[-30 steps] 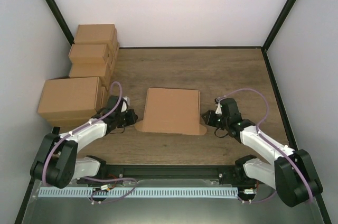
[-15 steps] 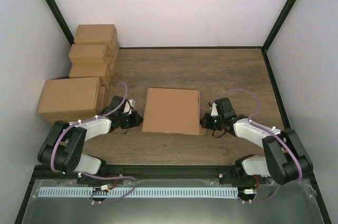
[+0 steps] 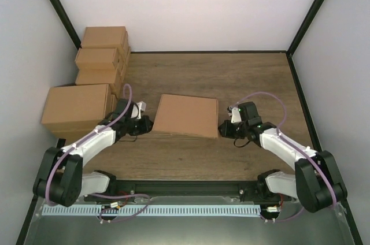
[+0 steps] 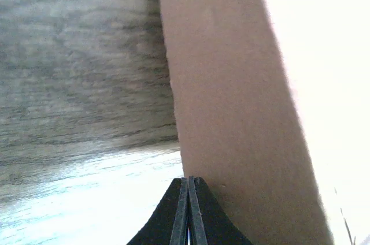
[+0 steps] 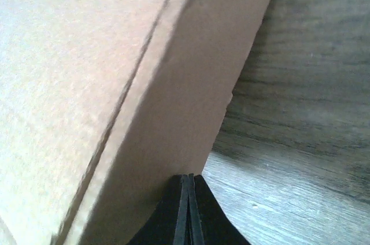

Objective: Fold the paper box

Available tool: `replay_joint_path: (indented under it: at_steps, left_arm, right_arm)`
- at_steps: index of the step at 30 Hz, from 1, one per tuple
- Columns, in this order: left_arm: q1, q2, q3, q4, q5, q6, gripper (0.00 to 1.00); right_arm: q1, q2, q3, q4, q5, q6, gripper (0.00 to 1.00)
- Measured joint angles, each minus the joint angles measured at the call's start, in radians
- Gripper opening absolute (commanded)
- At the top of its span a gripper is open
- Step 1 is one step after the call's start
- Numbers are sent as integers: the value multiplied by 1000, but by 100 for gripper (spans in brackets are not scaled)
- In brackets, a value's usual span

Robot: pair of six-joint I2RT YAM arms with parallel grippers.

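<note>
The paper box (image 3: 186, 115) is a plain brown cardboard piece folded into a closed, low shape in the middle of the wooden table, its top panel slanting. My left gripper (image 3: 145, 123) is shut, its tips against the box's left side. My right gripper (image 3: 223, 130) is shut, its tips against the box's right side. In the left wrist view the closed gripper (image 4: 188, 182) touches the brown side wall (image 4: 231, 112). In the right wrist view the closed gripper (image 5: 188, 179) touches the side wall (image 5: 191, 83) below a crease line.
Three smaller brown cartons (image 3: 103, 37) are stacked at the far left, with a larger carton (image 3: 75, 106) in front of them, close to my left arm. Black frame posts and white walls bound the table (image 3: 254, 77). A metal rail (image 3: 150, 210) runs along the near edge.
The box's flared front flaps have gone in, and its top now looks shorter and slanted. Both grippers have closed in against its sides; the left one has risen a little.
</note>
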Motion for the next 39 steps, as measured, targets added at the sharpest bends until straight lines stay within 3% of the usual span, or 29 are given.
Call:
replay_joint_path:
  at_steps: [17, 39]
  left_arm:
    - [8, -225, 145, -294, 32, 3, 5]
    - [8, -253, 250, -422, 46, 4, 4]
  right_arm:
    - [-8, -166, 165, -218, -1, -35, 1]
    - [-10, -194, 225, -272, 0, -43, 1]
